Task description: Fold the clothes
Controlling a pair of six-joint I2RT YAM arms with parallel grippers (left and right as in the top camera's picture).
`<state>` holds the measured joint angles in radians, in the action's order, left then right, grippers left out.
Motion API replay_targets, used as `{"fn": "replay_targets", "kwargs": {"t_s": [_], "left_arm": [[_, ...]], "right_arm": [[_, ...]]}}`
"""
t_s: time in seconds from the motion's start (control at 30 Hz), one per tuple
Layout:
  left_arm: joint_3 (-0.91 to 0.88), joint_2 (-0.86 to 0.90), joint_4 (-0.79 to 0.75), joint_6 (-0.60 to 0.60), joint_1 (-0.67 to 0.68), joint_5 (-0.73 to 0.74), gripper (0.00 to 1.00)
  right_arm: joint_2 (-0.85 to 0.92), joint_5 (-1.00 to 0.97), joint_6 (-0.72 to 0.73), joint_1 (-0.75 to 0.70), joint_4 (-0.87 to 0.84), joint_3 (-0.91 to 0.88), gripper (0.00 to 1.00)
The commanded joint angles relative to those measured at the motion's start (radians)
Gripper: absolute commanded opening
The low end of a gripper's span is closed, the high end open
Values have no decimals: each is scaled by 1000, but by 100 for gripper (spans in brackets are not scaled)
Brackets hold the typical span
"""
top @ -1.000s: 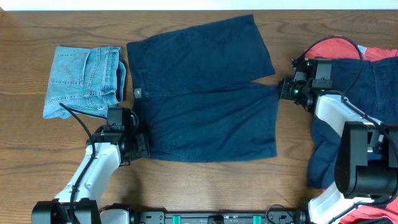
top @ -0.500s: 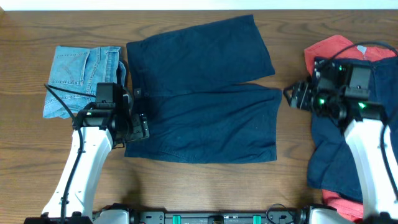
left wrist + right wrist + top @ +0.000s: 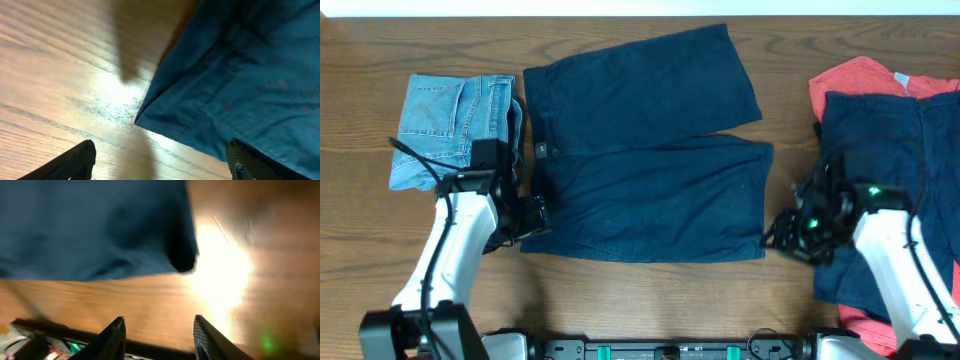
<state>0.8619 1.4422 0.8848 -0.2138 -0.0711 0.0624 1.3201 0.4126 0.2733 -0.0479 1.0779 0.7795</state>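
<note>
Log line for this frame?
shorts: flat, unfolded | left gripper: open, by near waistband corner | right gripper: open, by near hem corner | held: nothing

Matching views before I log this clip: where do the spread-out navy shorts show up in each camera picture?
Overhead: the navy shorts lie flat in the centre.
Left wrist: the shorts fill the upper right, one corner pointing down-left.
Right wrist: the shorts fill the upper left, a corner ending near the middle.
Shared landmark: the wooden table, bare beside the shorts in every view.
</note>
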Motion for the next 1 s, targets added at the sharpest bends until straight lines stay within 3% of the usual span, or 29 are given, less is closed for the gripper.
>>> {"fn": "replay_targets", "kwargs": {"t_s": [0.0,0.17,0.3,0.5,0.57,0.7,0.8,0.83,0.9,0.97], "left_arm": [[-6,37,10,-21,-16,-18,84],[-5,66,16,-21,-29,-18,84],[-5,66,19,-20,-31,-18,85],[-5,66,26,-21,-31,-18,86],[-5,66,27,-21,-31,-13,86],[-5,66,26,-21,-31,43,86],[-5,66,26,-25,-31,45,86],[-5,66,27,-24,-31,45,86],[-5,66,29,-24,-31,45,86],[-5,66,30,-24,-31,45,86]], "right_arm": [[6,-22,96,10,-55,-92,42],[6,3,112,10,-245,-199,39],[6,11,145,10,-384,-250,53],[7,21,179,10,-439,-280,55],[7,21,195,10,-434,-283,51],[7,-10,259,10,-446,-285,30],[7,-24,282,10,-474,-285,23],[7,-22,291,10,-492,-285,27],[7,-19,291,10,-513,-285,53],[7,-19,291,10,-520,-285,59]]}}
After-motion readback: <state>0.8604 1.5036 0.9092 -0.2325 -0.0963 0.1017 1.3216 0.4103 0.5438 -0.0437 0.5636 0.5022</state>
